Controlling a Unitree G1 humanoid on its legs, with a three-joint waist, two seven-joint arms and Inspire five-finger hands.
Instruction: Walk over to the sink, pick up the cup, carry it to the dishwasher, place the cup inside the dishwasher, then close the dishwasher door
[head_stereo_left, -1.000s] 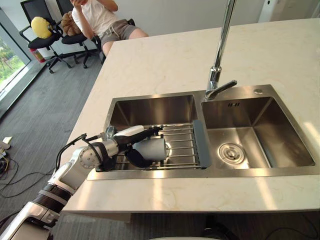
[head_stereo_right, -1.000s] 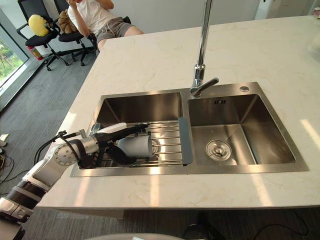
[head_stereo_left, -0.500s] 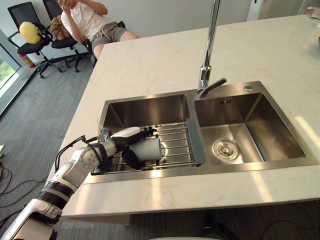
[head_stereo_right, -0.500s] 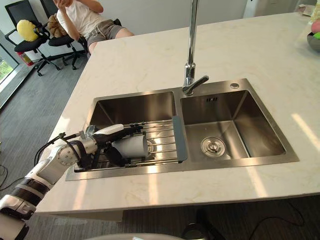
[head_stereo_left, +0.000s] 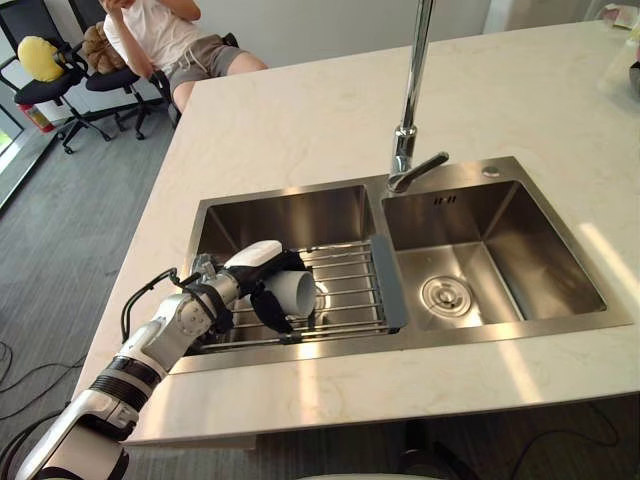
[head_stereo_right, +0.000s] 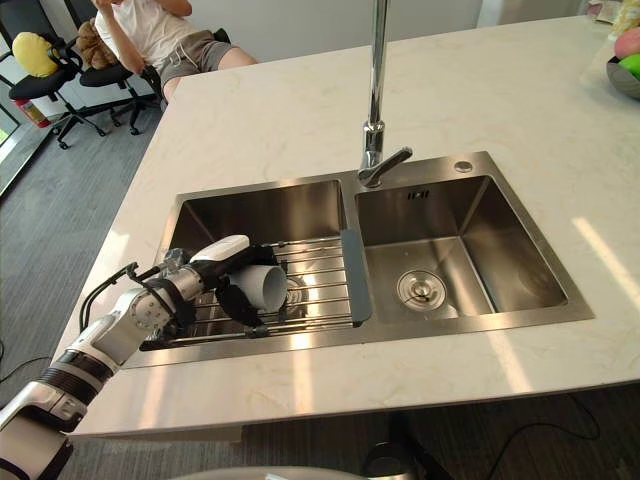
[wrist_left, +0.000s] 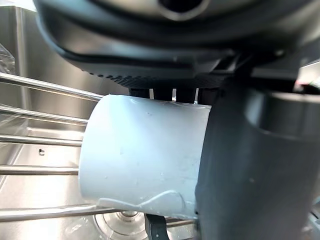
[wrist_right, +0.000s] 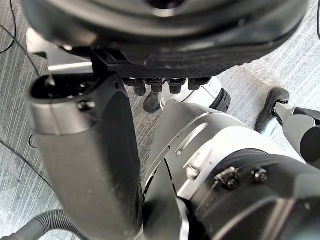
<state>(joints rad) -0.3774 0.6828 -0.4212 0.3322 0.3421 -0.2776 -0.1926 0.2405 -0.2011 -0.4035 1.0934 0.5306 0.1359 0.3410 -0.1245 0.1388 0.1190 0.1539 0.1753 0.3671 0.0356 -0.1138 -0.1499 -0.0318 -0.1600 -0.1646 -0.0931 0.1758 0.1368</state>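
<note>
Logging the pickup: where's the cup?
The cup is left of centre in the eye views, over the wire rack in the sink, in the left robot hand.

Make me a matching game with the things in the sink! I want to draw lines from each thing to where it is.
Things:
1. cup
2. wire rack
3. tap
4. drain

Places:
A. in the bottom of the right basin
B. gripped in the robot's left hand
C. lying across the left basin
D. standing tall at the back, between the two basins

Right pairs: 1-B, 2-C, 3-D, 4-A
</note>
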